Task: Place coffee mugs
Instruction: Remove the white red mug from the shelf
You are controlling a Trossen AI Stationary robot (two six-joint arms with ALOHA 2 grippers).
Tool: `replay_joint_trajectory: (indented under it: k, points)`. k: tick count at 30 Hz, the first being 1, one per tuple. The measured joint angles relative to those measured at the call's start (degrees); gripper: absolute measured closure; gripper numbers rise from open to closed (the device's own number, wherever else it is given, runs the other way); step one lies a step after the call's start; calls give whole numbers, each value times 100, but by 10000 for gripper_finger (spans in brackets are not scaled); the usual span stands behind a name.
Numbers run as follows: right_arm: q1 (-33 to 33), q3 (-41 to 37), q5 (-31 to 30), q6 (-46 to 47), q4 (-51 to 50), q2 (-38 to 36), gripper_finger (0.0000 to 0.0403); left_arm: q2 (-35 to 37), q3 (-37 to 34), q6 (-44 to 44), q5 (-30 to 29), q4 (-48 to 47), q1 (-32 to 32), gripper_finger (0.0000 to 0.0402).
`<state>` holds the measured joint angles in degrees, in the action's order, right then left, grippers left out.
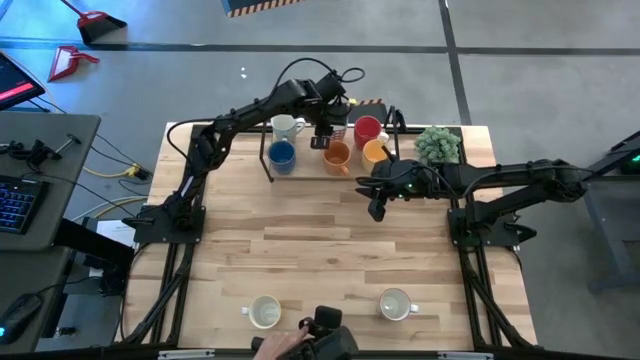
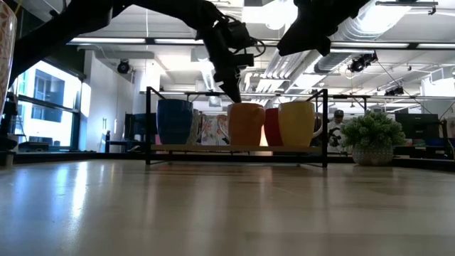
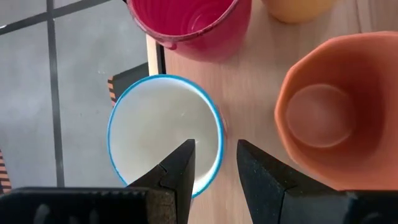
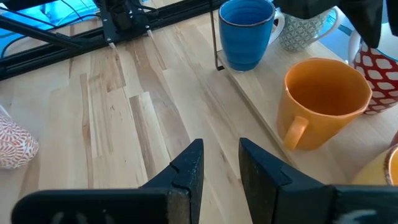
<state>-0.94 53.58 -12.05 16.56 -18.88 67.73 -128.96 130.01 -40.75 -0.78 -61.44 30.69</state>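
On the rack (image 1: 300, 175) at the table's twelve o'clock edge stood several mugs already: a white mug (image 1: 285, 126), blue mug (image 1: 281, 155), orange mug (image 1: 337, 154), red mug (image 1: 367, 129) and yellow mug (image 1: 376, 151). Two white mugs (image 1: 264, 312) at six o'clock were, I judge, still to place. The left gripper (image 3: 216, 165) hung over a blue-rimmed mug (image 3: 165, 132), slightly open and holding nothing; the right gripper (image 4: 219, 163), also slightly open and empty, waited just in front of the rack near the yellow mug.

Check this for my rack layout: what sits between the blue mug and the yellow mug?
The darker orange mug stands between the blue mug and the yellow mug; the high view shows it.
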Motion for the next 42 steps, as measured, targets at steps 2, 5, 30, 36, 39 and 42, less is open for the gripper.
replay_joint_trajectory:
  k: [2, 5, 30, 36, 39, 42]
  points:
    - [32, 0, -2, 11, 10, 0, 322, -48, 0, 4, 2, -4, 4, 293]
    - [69, 0, -10, 13, 10, 1, 322, -88, -2, 2, 4, -52, 5, 293]
    - [73, 0, -46, 13, 12, 0, 322, -121, 0, -44, 163, -27, 9, 293]
    - [73, 0, -44, 102, 10, 1, 322, -217, 4, -25, 175, -57, 9, 293]
    - [73, 0, -44, 102, 7, 2, 322, -298, -2, -33, 149, -74, 3, 293]
    - [73, 0, -42, 120, -13, 0, 322, -337, 0, -32, 117, 83, 3, 293]
